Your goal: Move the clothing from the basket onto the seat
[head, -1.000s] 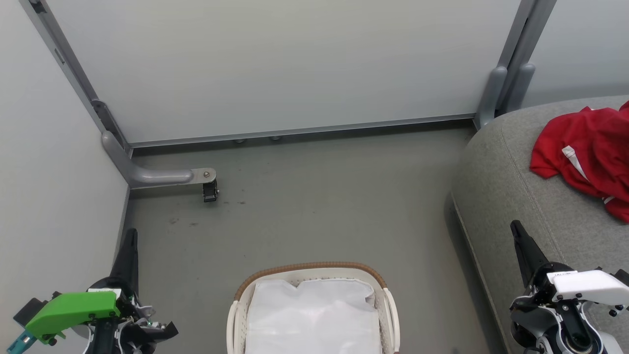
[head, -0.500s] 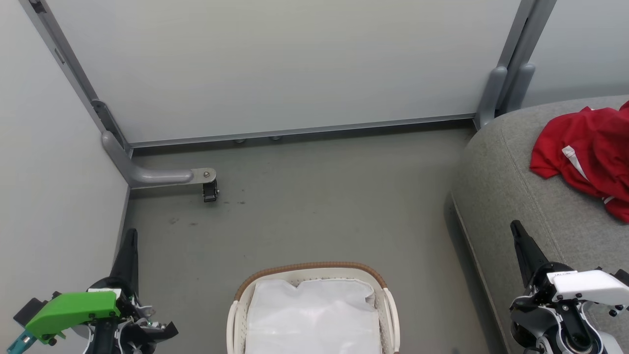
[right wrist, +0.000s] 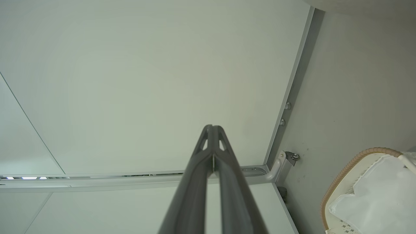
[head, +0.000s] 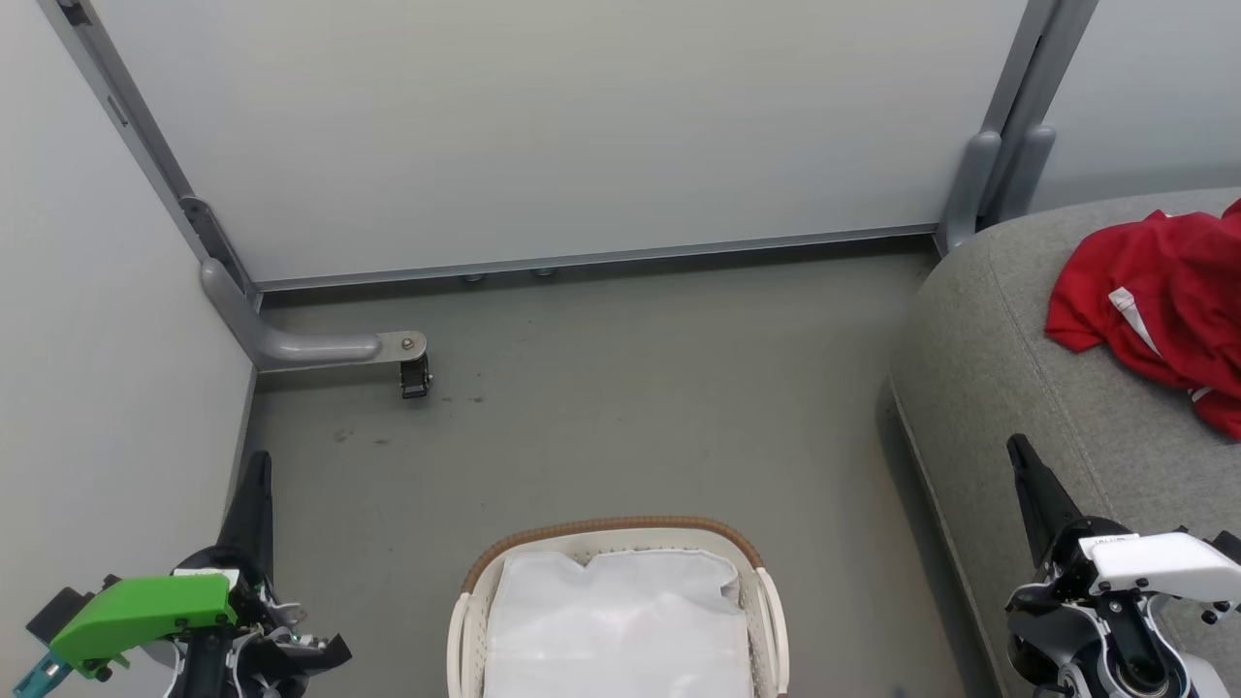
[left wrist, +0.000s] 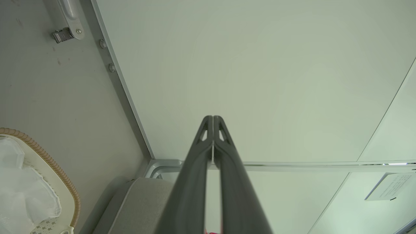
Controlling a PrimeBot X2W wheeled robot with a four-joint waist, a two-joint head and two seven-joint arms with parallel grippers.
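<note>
**Two sets of fingers pressed together, red clothing (head: 1159, 281) on the seat (head: 979, 349)**

At the lower left of the head view, the left fingers (head: 254, 494) point up over the grey floor (head: 630, 388), close beside a pale side wall, with a green housing (head: 145, 611) behind them. In the left wrist view these fingers (left wrist: 195, 175) meet at the tips, with a thin slit lower down, and they hold nothing.

Farther back on the floor, a small black caster (head: 415, 378) hangs from a grey bracket at the foot of the pale partition (head: 582, 136).

At the bottom centre stands the laundry basket (head: 611, 526), cream-white with a brown woven rim. Its crumpled white liner (head: 620, 620) shows inside, and the frame cuts off its near end.

To the right rises the grey upholstered seat, with a rounded corner and a stitched seam, near the basket but apart from it. The right fingers (head: 1031, 480) point up over the seat's grey surface. In the right wrist view their tips (right wrist: 195, 185) touch and grip nothing.

Farthest right, the clothing lies in a rumpled heap on top of the seat. It is bright red with a white strip and is partly cut by the picture's edge. How many garments make up the heap cannot be told.
</note>
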